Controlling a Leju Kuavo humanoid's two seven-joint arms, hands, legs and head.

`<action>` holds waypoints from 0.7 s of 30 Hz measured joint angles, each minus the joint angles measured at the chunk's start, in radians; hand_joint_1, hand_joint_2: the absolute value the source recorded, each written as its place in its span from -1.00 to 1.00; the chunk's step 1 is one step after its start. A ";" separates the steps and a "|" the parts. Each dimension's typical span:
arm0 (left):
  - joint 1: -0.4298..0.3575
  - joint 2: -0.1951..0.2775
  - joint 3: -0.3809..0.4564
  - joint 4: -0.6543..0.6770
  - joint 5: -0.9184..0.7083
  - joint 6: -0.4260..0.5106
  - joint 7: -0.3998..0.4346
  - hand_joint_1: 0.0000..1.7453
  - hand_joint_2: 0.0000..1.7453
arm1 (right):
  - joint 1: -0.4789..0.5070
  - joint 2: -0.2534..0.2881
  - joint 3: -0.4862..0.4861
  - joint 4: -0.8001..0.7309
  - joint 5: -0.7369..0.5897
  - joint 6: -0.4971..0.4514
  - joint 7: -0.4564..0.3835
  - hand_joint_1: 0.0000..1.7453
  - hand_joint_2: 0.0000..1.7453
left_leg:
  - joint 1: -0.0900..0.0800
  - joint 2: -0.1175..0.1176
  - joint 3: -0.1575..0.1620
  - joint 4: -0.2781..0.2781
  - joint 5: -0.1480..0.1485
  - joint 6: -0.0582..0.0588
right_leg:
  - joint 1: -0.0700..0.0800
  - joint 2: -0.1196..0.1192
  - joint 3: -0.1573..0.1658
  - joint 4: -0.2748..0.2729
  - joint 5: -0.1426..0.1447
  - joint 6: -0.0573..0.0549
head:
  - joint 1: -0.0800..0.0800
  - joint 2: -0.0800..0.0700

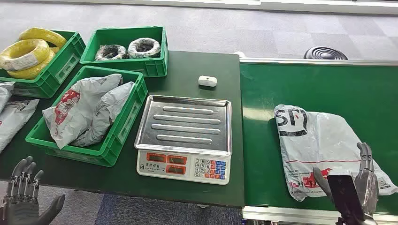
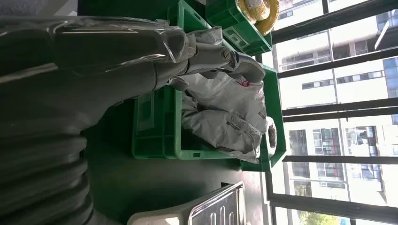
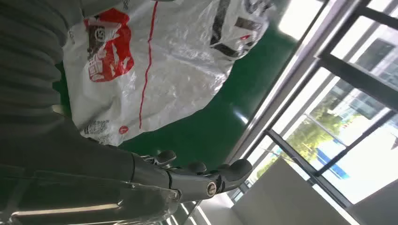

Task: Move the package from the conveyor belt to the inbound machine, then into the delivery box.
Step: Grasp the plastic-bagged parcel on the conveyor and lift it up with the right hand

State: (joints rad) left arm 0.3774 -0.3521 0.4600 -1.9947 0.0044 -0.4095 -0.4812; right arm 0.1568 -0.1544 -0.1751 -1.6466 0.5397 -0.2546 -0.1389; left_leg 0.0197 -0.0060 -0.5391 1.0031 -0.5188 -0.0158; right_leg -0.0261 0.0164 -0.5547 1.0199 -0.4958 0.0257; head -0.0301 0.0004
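We find the right hand [image 1: 363,180] over the package [image 1: 324,140] on the conveyor belt [image 1: 263,140], fingers apart, empty. We advise gripping its near edge firmly.

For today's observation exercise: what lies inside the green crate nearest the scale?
The green crate beside the scale holds grey-white plastic packages with red print, piled together. They cover the crate's floor and anything beneath.
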 joint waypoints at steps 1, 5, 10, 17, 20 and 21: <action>-0.002 0.001 -0.002 0.000 0.000 0.001 0.002 -1.00 1.00 | -0.016 -0.011 0.000 0.025 0.000 0.013 0.007 -1.00 1.00 | 0.000 0.000 0.000 0.000 0.000 0.000 | 0.000 0.000 0.000 0.000 0.000 0.000 | 0.000 0.000; -0.024 0.013 -0.027 0.005 0.004 0.025 0.013 -1.00 1.00 | -0.172 -0.080 0.003 0.246 -0.086 0.133 0.028 -1.00 1.00 | 0.000 0.000 0.001 0.000 0.002 0.001 | 0.000 0.000 0.000 0.000 0.001 0.000 | 0.000 0.000; -0.040 0.036 -0.065 0.012 0.007 0.058 0.018 -1.00 1.00 | -0.339 -0.144 0.024 0.524 -0.119 0.189 0.046 -1.00 1.00 | 0.000 -0.003 0.000 0.000 0.002 0.000 | 0.000 -0.002 0.000 0.000 0.002 0.001 | 0.000 0.000; -0.061 0.078 -0.110 0.029 0.052 0.093 0.023 -1.00 1.00 | -0.491 -0.210 0.107 0.843 -0.155 0.473 0.112 -1.00 1.00 | 0.000 -0.005 -0.002 0.000 0.002 0.000 | 0.000 -0.003 -0.002 0.000 0.001 0.001 | 0.000 0.000; -0.067 0.097 -0.125 0.040 0.059 0.110 0.023 -1.00 1.00 | -0.544 -0.228 0.158 0.954 -0.142 0.514 0.118 -0.15 1.00 | 0.000 -0.004 -0.001 0.000 0.002 0.000 | 0.000 -0.003 -0.001 0.000 0.001 0.001 | 0.000 0.000; -0.067 0.101 -0.127 0.043 0.058 0.116 0.023 -1.00 1.00 | -0.558 -0.232 0.171 0.979 -0.139 0.521 0.120 0.30 1.00 | 0.000 -0.004 -0.001 0.000 0.002 0.000 | 0.000 -0.003 0.000 0.000 0.001 0.001 | 0.000 0.000</action>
State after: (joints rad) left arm 0.3101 -0.2515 0.3329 -1.9518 0.0623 -0.2932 -0.4582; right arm -0.4017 -0.3861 -0.0045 -0.6675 0.4003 0.2666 -0.0187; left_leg 0.0199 -0.0103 -0.5398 1.0035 -0.5168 -0.0153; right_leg -0.0260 0.0135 -0.5551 1.0201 -0.4944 0.0263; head -0.0303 0.0004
